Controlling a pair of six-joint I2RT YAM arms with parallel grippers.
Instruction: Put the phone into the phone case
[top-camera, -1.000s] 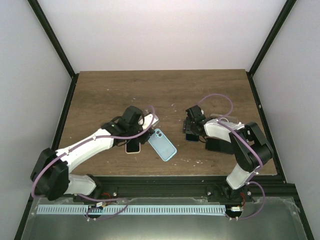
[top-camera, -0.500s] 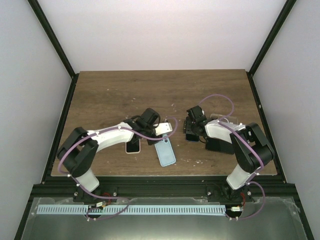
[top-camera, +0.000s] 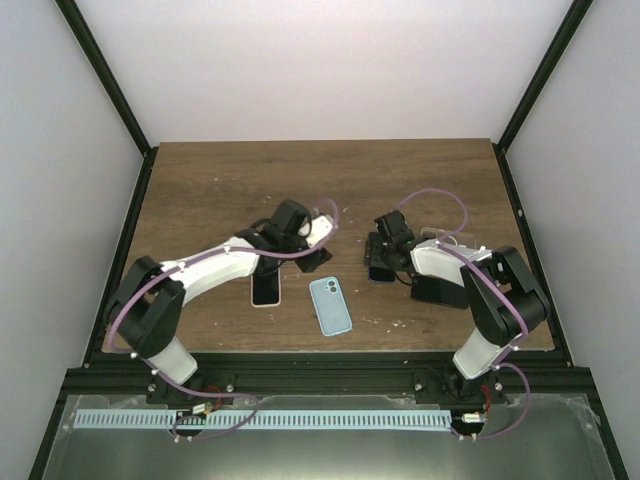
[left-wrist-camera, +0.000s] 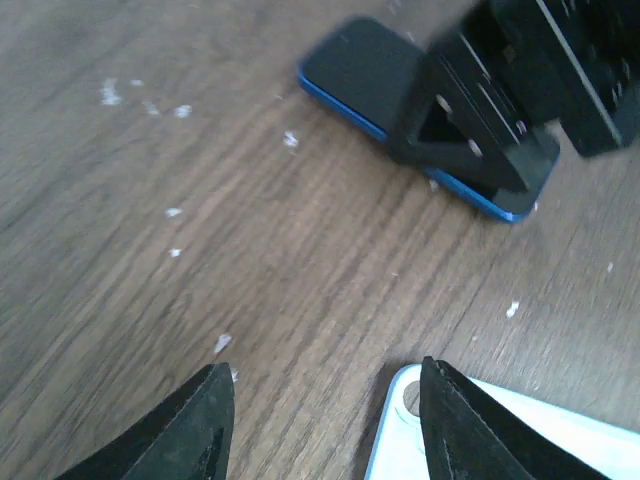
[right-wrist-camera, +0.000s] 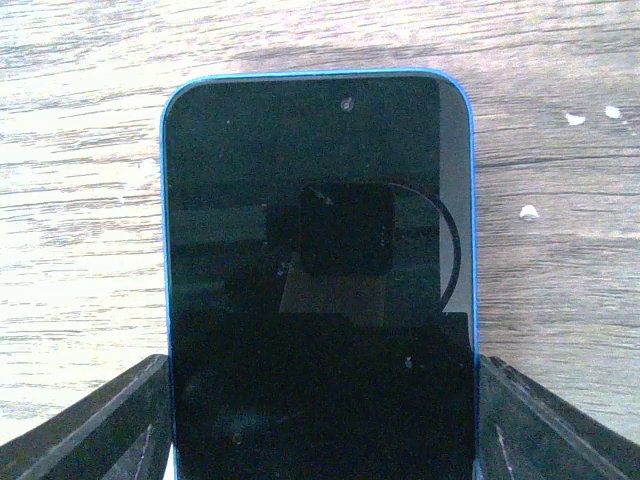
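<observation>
Left claw (left-wrist-camera: 322, 372) gapes wide, empty. Right claw (right-wrist-camera: 320, 400) clamps the phone (right-wrist-camera: 318, 160) by its edges (phone case (top-camera: 331, 306) lies flat, lower centre).

Centre of frame: my left gripper (top-camera: 314, 258) over the wooden table (top-camera: 200, 180), light-blue phone case (top-camera: 330, 306) lying flat just below it. Centre right: my right gripper (top-camera: 380, 266) over the phone (top-camera: 381, 275).

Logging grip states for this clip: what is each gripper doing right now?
Left gripper: open, holding nothing.
Right gripper: closed on the sides of the blue phone.
</observation>
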